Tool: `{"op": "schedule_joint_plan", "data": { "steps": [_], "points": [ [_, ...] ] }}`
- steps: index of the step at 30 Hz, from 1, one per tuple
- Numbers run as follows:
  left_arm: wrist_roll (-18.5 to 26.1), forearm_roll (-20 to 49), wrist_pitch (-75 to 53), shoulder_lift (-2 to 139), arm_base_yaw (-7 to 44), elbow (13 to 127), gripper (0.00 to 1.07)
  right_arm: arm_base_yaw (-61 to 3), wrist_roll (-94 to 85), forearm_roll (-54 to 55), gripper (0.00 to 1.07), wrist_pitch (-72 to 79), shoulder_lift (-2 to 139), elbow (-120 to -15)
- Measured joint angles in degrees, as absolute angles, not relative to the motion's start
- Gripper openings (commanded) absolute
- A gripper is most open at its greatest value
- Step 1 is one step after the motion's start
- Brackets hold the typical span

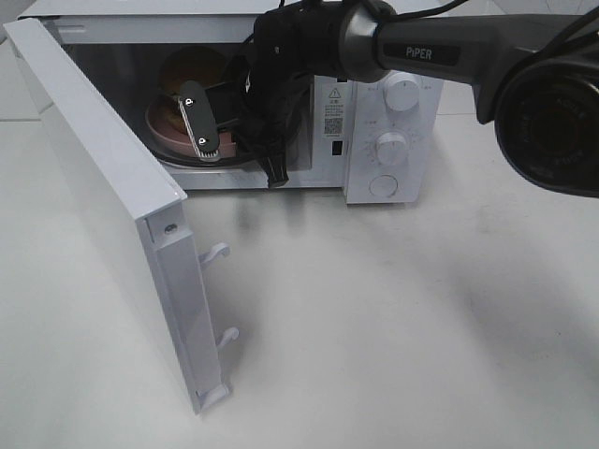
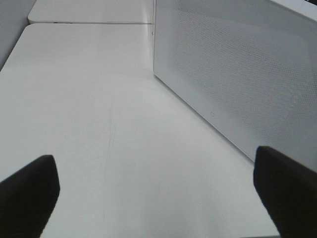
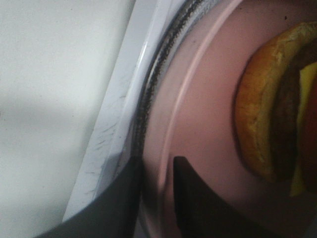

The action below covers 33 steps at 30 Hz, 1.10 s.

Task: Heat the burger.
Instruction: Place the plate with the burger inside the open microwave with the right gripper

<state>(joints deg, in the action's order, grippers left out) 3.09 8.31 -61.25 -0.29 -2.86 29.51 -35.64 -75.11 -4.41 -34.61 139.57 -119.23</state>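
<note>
The right gripper is inside the microwave oven. Its two dark fingers stand astride the rim of the round pink plate, one outside the rim and one over the plate's inner face. The jaws are a little apart, with the rim running through the gap. Whether the pads press on the rim or stand just clear of it cannot be told.

The burger lies on that plate, near the fingers but apart from them. Its golden-brown bun, dark patty and a corner of yellow cheese show in the right wrist view. The plate sits on the turntable, whose dark, speckled edge curves just outside the plate's rim. Beyond that is the white front sill of the cavity.

In the high view the right arm, lettered PiPER, reaches from the right across the control panel and into the cavity. The panel carries two round knobs and a round button below them. The oven door is swung wide open to the left, with two white latch hooks jutting from its free edge. The oven stands on a white table.

The left gripper hangs over a bare stretch of the table with its jaws spread wide and nothing between them. Beside it, well apart, is the perforated white outer face of the door.
</note>
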Motion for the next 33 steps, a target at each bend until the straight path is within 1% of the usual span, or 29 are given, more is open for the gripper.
{"op": "schedule_joint_plan", "data": {
  "steps": [1, 2, 5, 7, 8, 12, 18, 22, 28, 33],
  "points": [
    [3.09, 8.31, -61.25, -0.29, -2.86, 29.51, 1.0, -35.64, -75.06, -4.41, 0.46, -34.43, 139.57, -119.23],
    [3.09, 8.31, -61.25, -0.29, -2.86, 29.51, 1.0, -35.64, -74.77, -4.41, 0.53, -34.21, 139.57, -119.23],
    [3.09, 8.31, -61.25, -0.29, -2.86, 29.51, 1.0, -35.64, -74.66, -4.41, 0.56, -34.15, 139.57, -119.23],
    [3.09, 8.31, -61.25, -0.29, -2.86, 29.51, 1.0, -35.64, -73.74, -4.3, 0.63, -32.6, 139.17, -117.4],
    [3.09, 8.31, -61.25, -0.29, -2.86, 29.51, 1.0, -35.64, -73.74, -4.3, 0.63, -32.6, 139.17, -117.4],
    [3.09, 8.31, -61.25, -0.29, -2.86, 29.51, 1.0, -35.64, -73.11, -4.18, 0.7, -30.08, 137.17, -112.93],
    [3.09, 8.31, -61.25, -0.29, -2.86, 29.51, 1.0, -35.64, -73.05, -3.32, 0.73, -28.02, 134.13, -109.09],
    [3.09, 8.31, -61.25, -0.29, -2.86, 29.51, 1.0, -35.64, -73.05, -2.69, 0.76, -25.15, 131.21, -103.82],
    [3.09, 8.31, -61.25, -0.29, -2.86, 29.51, 1.0, -35.64, -73.05, -2.69, 0.77, -21.77, 127.6, -97.86],
    [3.09, 8.31, -61.25, -0.29, -2.86, 29.51, 1.0, -35.64, -72.25, -2.69, 0.77, -17.13, 122.96, -90.3]
  ]
}}
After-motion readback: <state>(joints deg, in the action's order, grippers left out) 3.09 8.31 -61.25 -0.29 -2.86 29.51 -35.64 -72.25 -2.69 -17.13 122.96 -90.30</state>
